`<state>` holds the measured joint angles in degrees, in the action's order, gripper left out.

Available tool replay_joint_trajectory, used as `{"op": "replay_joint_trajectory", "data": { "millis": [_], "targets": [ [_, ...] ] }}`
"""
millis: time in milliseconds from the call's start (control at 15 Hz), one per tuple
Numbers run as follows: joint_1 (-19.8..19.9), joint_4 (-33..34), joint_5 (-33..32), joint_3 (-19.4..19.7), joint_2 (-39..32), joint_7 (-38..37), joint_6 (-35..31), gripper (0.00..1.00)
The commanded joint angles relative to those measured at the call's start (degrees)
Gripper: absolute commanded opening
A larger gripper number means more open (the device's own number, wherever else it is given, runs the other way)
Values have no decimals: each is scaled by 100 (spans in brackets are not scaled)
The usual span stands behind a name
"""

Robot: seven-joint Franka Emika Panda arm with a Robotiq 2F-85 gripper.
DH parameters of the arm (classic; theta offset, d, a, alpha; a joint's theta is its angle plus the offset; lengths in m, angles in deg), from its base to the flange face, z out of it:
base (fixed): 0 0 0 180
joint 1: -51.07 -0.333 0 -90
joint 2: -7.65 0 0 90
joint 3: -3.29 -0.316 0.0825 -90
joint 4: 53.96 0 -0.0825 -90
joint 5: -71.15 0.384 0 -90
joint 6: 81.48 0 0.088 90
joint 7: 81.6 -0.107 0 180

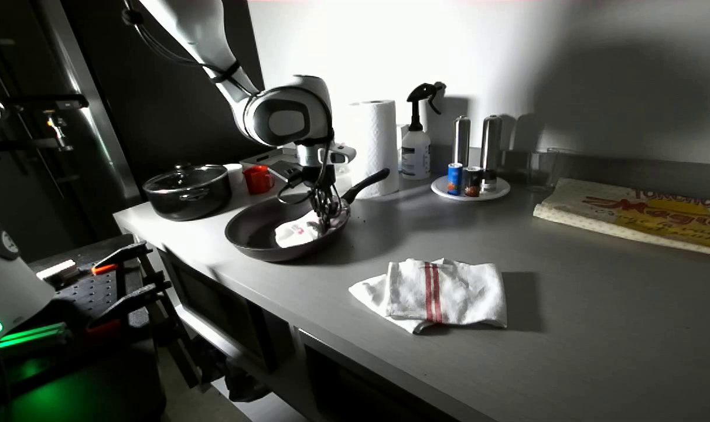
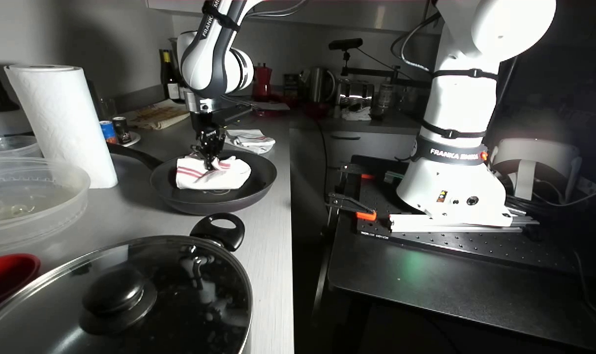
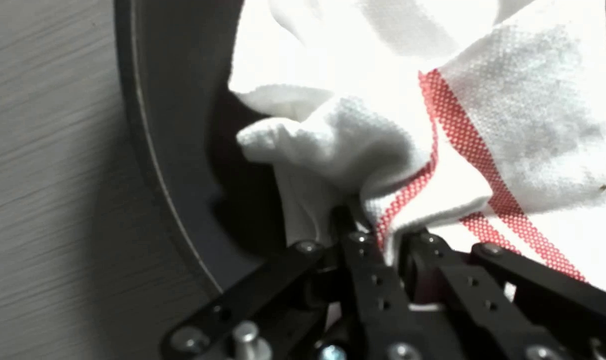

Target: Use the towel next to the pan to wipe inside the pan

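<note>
A dark frying pan (image 1: 273,254) stands on the counter and also shows in an exterior view (image 2: 214,205) and the wrist view (image 3: 175,115). A white towel with red stripes (image 2: 229,178) lies bunched inside it; it also shows in an exterior view (image 1: 294,233) and the wrist view (image 3: 538,115). My gripper (image 3: 383,232) points down into the pan, shut on a fold of this towel; it also shows in both exterior views (image 1: 324,223) (image 2: 209,163). The fingertips are partly hidden by the cloth. A second folded striped towel (image 1: 466,293) lies on the counter beside the pan.
A lidded black pot (image 1: 185,196) and a red cup (image 1: 258,179) stand near the pan. The pan's handle (image 1: 367,184) reaches toward a paper towel roll (image 1: 378,146). A clear plastic tub (image 2: 37,211) stands beside the roll. A plate (image 1: 495,190) holds shakers.
</note>
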<state>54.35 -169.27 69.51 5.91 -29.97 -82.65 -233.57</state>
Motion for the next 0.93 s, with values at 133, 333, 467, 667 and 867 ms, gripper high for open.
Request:
{"op": "replay_joint_trajectory", "data": {
  "millis": [133,333,467,667,867],
  "targets": [
    [-150,-35,39,-202,-39,63,-181,3],
    [-313,-163,-43,-327,-4,130,-231,3],
    [-383,-307,-61,-461,53,271,-222,3],
    [-450,-692,-119,-661,253,586,-244,3],
    [-429,-1095,-122,-825,479,895,-283,3]
  ]
}}
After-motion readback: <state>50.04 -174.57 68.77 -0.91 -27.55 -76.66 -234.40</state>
